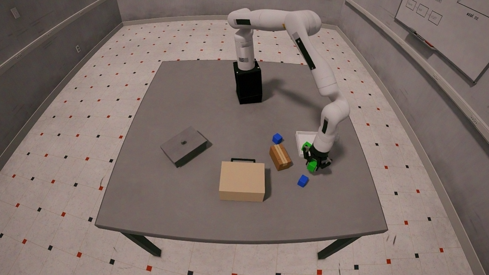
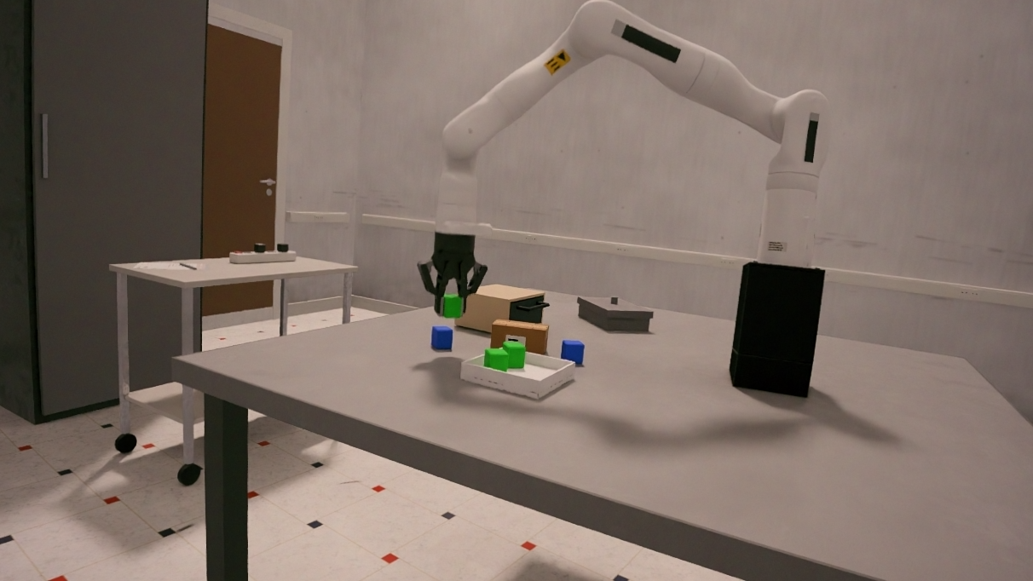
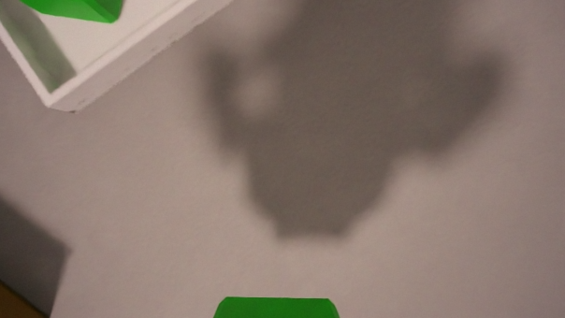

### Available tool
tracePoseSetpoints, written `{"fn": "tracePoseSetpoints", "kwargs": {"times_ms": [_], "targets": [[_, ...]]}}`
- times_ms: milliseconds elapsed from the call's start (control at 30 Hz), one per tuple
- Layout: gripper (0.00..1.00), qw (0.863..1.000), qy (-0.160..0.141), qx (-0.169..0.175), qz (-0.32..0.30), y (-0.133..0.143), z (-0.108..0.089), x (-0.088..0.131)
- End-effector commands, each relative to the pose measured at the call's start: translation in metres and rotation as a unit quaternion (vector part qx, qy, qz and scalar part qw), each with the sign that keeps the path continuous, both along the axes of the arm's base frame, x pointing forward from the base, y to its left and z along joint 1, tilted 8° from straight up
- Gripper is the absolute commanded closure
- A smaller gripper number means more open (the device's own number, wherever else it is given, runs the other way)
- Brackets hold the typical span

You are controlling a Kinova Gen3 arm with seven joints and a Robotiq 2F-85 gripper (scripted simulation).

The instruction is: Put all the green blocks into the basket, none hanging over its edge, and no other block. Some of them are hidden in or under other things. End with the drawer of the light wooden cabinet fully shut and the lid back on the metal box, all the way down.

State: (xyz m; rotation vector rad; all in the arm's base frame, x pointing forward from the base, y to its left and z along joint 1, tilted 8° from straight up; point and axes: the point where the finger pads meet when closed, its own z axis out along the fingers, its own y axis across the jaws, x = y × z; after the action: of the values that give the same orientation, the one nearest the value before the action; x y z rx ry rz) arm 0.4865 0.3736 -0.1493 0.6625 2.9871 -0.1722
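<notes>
My gripper [image 1: 313, 167] [image 2: 453, 310] is shut on a green block [image 1: 311, 166] [image 2: 452, 306] [image 3: 277, 309] and holds it above the table, beside the basket. The white basket [image 1: 299, 144] [image 2: 527, 390] [image 3: 136, 55] holds two green blocks, one nearer the outer wall [image 2: 496, 359] and one behind it [image 2: 514, 354]. The light wooden cabinet [image 1: 242, 176] [image 2: 498, 303] has its drawer handle [image 1: 243, 159] [image 2: 533, 306] close to its front; the drawer looks shut. The grey metal box [image 1: 191, 155] [image 2: 614, 318] has its lid [image 1: 176, 145] on. Their insides are hidden.
A blue block [image 1: 302, 180] [image 2: 441, 337] lies near the held block. Another blue block [image 1: 277, 138] [image 2: 573, 352] lies by the brown carton [image 1: 280, 157] [image 2: 520, 336], which stands between cabinet and basket. The black robot base [image 1: 249, 85] [image 2: 776, 328] stands at the table's far side.
</notes>
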Motion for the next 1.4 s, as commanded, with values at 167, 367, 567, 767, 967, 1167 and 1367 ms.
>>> {"fn": "tracePoseSetpoints", "kwargs": {"times_ms": [167, 367, 567, 767, 967, 1167, 1367], "targets": [[0.90, 1.000, -0.001, 0.001, 0.000, 0.006, 0.044, -0.002], [0.90, 1.000, -0.001, 0.001, 0.000, 0.009, 0.066, -0.003], [0.90, 1.000, -0.001, 0.001, 0.000, 0.011, 0.085, -0.004], [0.90, 1.000, -0.001, 0.001, 0.000, 0.012, 0.091, -0.004], [0.90, 1.000, -0.001, 0.001, 0.000, 0.012, 0.094, -0.004], [0.90, 1.000, -0.001, 0.001, 0.000, 0.013, 0.094, -0.004], [0.90, 1.000, -0.001, 0.001, 0.004, 0.013, 0.094, -0.006]]}}
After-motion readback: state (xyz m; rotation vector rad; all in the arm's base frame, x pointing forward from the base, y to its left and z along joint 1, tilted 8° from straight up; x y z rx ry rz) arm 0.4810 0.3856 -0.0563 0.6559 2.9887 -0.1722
